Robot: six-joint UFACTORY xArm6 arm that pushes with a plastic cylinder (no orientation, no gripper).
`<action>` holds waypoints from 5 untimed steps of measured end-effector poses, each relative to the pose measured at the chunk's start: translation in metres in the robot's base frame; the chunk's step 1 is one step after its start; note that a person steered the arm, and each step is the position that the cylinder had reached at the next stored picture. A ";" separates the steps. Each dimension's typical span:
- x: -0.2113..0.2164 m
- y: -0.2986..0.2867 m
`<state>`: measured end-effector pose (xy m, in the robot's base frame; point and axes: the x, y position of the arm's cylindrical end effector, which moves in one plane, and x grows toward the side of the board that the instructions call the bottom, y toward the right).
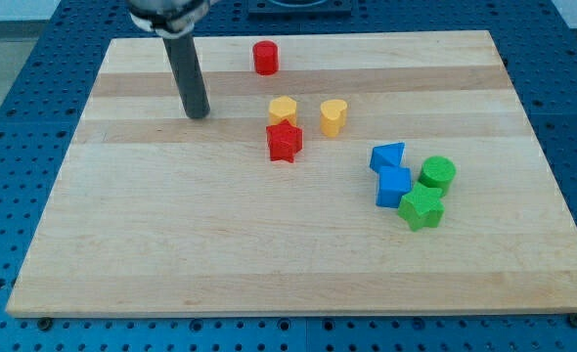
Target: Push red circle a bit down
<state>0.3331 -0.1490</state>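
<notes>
Lying across nearly the whole camera view, the wooden surface is a pale board of lengthwise planks, set on a blue perforated base that shows along every side. Places below are given relative to the red circle, a short red cylinder standing near the surface's top edge, a little left of centre.

No hand is fitted, so there is neither a wide nor a narrow opening to tell of; the arm ends in a dark rod. My tip rests on the wood to the left of the red circle and lower, apart from it and touching no block.

Below the red circle, slightly right, sits the yellow hexagon, with the red star touching its lower edge. The yellow heart is just right of the hexagon, apart from it.

Far down and right of the red circle is a tight cluster: the blue triangle above the blue cube, the green circle beside them, and the green star lowest.
</notes>
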 end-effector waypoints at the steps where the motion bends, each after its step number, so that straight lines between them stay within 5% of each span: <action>1: -0.049 -0.005; 3: -0.124 0.028; 5: -0.137 0.067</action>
<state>0.1958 -0.0820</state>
